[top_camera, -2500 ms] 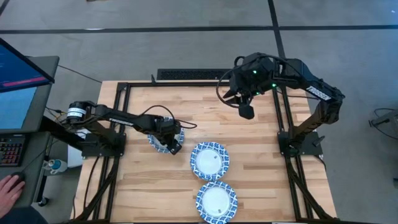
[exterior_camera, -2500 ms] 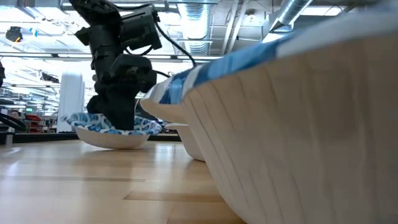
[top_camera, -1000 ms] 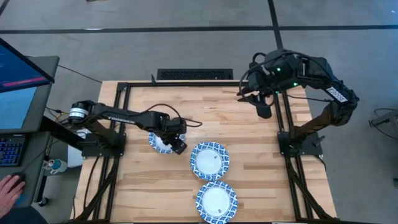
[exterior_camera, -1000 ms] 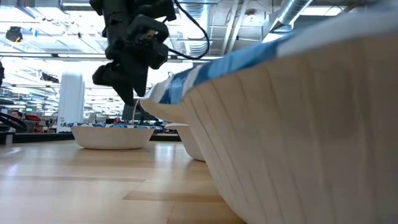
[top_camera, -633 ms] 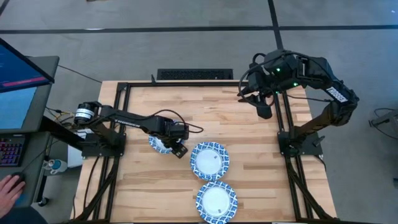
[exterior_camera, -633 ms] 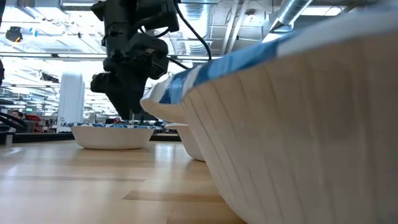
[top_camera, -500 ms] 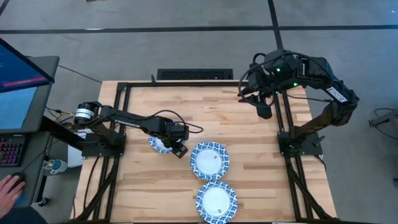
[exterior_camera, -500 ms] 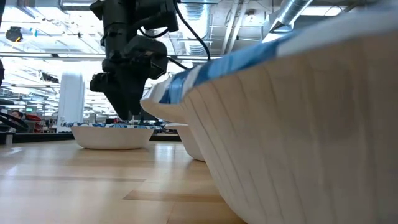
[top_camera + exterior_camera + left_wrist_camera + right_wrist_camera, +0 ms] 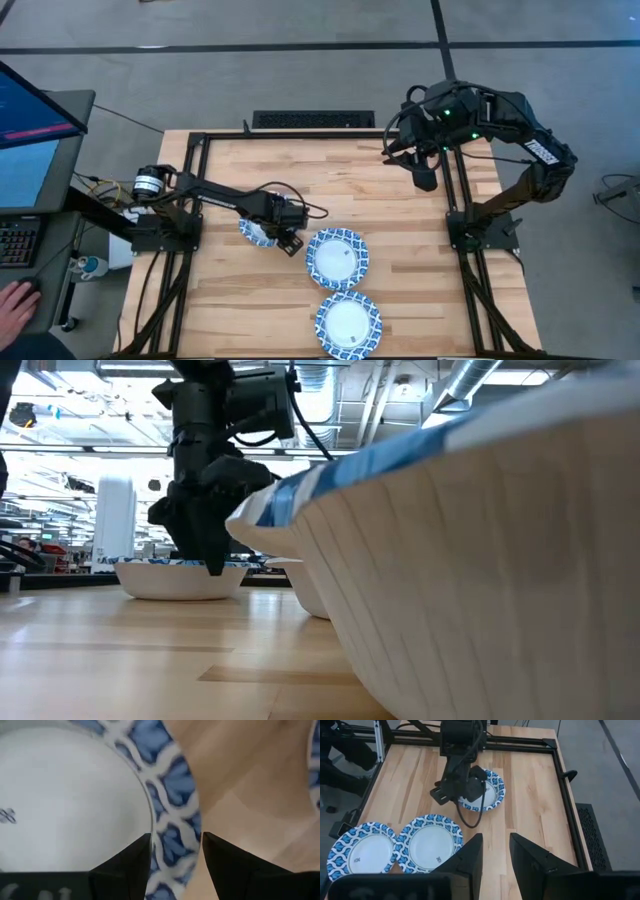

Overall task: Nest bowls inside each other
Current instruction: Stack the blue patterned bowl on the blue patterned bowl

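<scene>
Three blue-and-white patterned bowls show on the table. One bowl (image 9: pixel 252 232) sits left of centre, one (image 9: pixel 337 257) at the middle, one (image 9: pixel 349 323) at the near edge. My left gripper (image 9: pixel 287 235) is open and low over the left bowl's right side. In the left wrist view its fingers (image 9: pixel 135 862) stand astride the patterned rim (image 9: pixel 172 785), one over the white inside, one over the wood outside. I see no touch. My right gripper (image 9: pixel 425 180) hangs open, high over the far right corner.
In the low view the near bowl (image 9: pixel 480 560) fills the right half and hides the middle bowl (image 9: pixel 310 595) in part. A black frame rail (image 9: pixel 200 200) borders the table. Bare wood lies to the far side and right. A person's hand (image 9: pixel 15 300) rests by a keyboard off the table's left.
My left gripper has stayed low at the left bowl's rim on the right side, and it has turned a little. The left bowl, tilted before, now sits flat; the other two have stayed where they were.
</scene>
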Controlling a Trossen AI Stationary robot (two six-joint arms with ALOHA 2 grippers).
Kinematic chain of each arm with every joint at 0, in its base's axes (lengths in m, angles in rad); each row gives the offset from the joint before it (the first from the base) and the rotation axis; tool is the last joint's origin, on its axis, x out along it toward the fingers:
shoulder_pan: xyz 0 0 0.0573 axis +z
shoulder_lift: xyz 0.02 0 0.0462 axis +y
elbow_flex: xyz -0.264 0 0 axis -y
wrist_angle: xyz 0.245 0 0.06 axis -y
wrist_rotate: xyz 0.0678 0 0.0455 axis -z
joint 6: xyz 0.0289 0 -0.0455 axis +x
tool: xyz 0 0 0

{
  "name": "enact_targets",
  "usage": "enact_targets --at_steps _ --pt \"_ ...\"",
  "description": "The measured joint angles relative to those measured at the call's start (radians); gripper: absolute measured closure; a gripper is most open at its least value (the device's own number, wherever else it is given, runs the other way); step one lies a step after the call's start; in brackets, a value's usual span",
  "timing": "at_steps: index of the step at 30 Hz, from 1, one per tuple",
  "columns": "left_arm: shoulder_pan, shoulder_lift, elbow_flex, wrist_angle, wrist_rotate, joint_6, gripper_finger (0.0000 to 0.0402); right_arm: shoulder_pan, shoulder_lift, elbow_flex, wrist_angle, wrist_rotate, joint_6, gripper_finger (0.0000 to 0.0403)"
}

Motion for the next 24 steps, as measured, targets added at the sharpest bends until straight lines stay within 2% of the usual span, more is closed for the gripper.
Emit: enact_targets --at_steps 3,7,17,21,24 --pt "0.001 -0.001 0.0 -0.011 -0.038 -0.001 0.0233 0.0 0.0 0.0 0.0 0.0 -0.001 0.0284" --pt "0.001 0.004 0.0 -0.01 -0.027 0.015 0.0251 0.0 0.0 0.0 -0.001 0.0 -0.001 0.0284" --pt "0.001 0.016 0.009 -0.02 -0.029 0.058 0.0381 0.0 -0.011 -0.001 -0.05 0.002 -0.001 0.0284" --pt "-0.006 0.017 0.079 -0.051 -0.031 0.101 0.0395 -0.005 -0.039 -0.002 -0.099 -0.002 -0.005 0.0284" --pt "-0.008 0.017 0.177 -0.11 -0.061 0.114 0.0399 -0.009 -0.082 -0.002 -0.074 -0.026 -0.003 0.0284"
